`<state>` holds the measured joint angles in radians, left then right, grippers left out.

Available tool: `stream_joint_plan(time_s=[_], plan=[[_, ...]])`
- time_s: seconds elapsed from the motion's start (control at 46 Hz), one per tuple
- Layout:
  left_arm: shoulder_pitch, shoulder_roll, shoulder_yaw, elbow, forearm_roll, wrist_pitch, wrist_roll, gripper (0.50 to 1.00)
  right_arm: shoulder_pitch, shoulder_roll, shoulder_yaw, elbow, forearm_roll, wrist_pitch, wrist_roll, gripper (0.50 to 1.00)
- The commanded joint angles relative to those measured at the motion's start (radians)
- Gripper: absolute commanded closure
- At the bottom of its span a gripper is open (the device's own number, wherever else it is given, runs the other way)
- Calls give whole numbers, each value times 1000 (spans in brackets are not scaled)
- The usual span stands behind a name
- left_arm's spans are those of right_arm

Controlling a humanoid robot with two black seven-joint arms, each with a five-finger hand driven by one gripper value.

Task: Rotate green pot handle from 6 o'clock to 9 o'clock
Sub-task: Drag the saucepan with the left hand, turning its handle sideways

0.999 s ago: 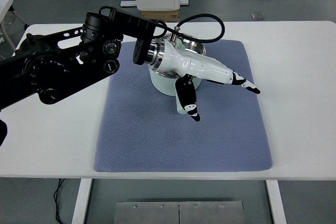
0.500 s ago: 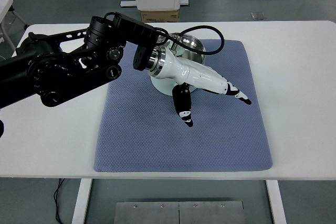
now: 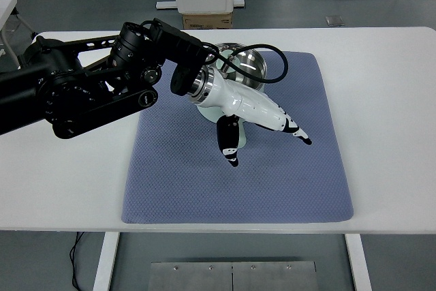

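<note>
The pale green pot (image 3: 246, 65), with a shiny steel inside, stands at the far middle of the blue mat (image 3: 184, 182). My left hand (image 3: 267, 148) hangs over its near side and hides most of it. The white fingers (image 3: 289, 126) stretch out to the right and toward me, and the thumb (image 3: 229, 146) points down at the mat. A pale green strip, the pot's handle (image 3: 240, 131), shows just right of the thumb, pointing toward me. The hand is spread and holds nothing that I can see.
The mat lies on a white table (image 3: 388, 100). The black left arm (image 3: 82, 93) crosses the table's left part. A black cable (image 3: 269, 52) loops over the pot. Beyond the far edge stand a cardboard box (image 3: 206, 20) and a white post.
The left hand has swung toward me and to the left; the fingertips moved from the mat's right side toward its middle, and the thumb shifted left across the handle.
</note>
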<state>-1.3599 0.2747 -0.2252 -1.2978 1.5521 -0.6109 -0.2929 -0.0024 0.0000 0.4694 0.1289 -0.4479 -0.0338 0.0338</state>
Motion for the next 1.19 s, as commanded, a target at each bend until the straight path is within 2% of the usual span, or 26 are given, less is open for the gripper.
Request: stream_joint_plan(time_s=[0.0,1.173], plan=[[-8,-2,29,11,2,0,0,500,1,0,0,0,0,0,0,500],[-50,-20,184,43,68,0,-3,500,-1,0,0,0,0,0,0,500]])
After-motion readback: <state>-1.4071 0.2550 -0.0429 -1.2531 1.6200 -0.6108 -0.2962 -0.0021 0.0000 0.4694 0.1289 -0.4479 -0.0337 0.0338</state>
